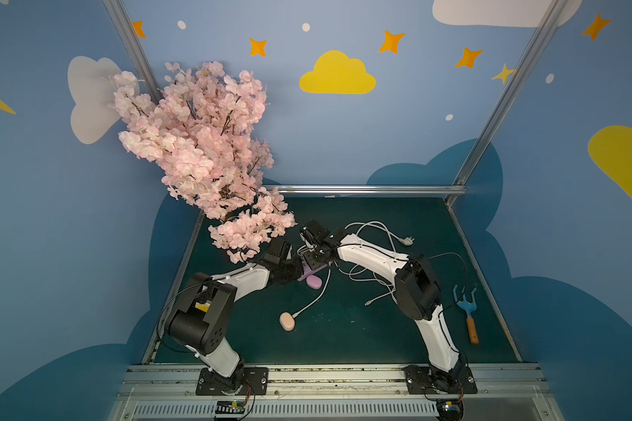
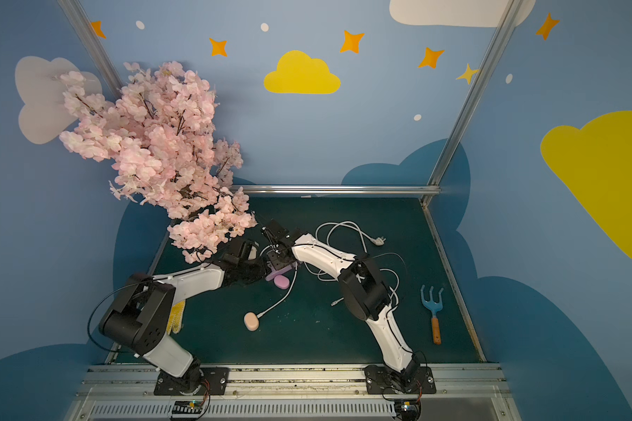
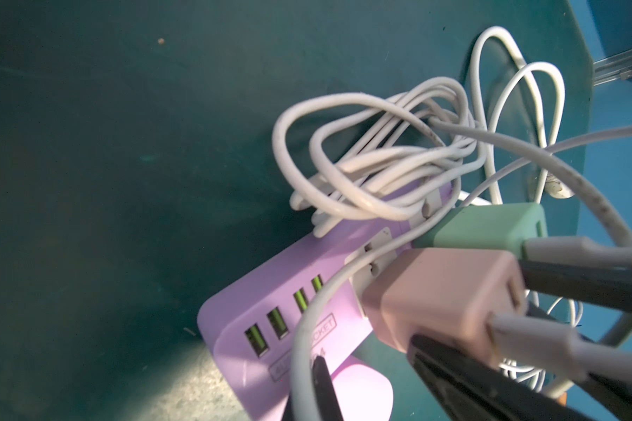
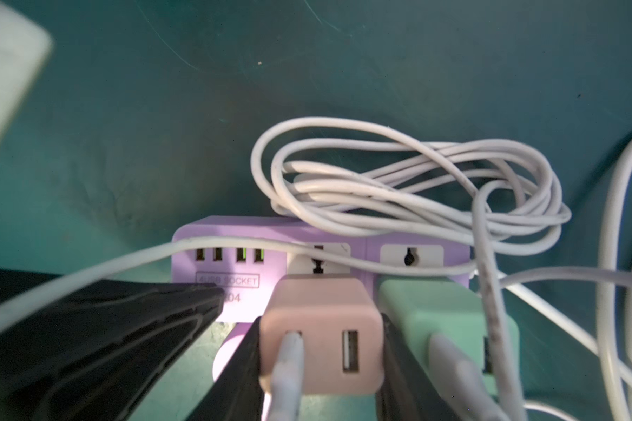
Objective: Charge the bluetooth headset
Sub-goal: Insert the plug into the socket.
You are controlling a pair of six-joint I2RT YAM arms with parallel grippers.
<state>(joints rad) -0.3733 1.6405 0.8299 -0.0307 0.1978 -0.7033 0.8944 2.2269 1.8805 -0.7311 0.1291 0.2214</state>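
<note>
A lilac power strip lies on the green mat with a pink adapter and a green adapter at its sockets. My right gripper is shut on the pink adapter, one finger on each side. A white cable runs from that adapter. My left gripper is shut, its tip against the strip's USB end, with a white cable draped beside it. The peach bluetooth headset case lies nearer the front with a white cable at it.
A lilac oval case lies against the strip. Coiled white cable and its wall plug lie behind the right arm, with a loose connector end in front. A blue hand rake lies at right. A pink blossom tree overhangs the back left.
</note>
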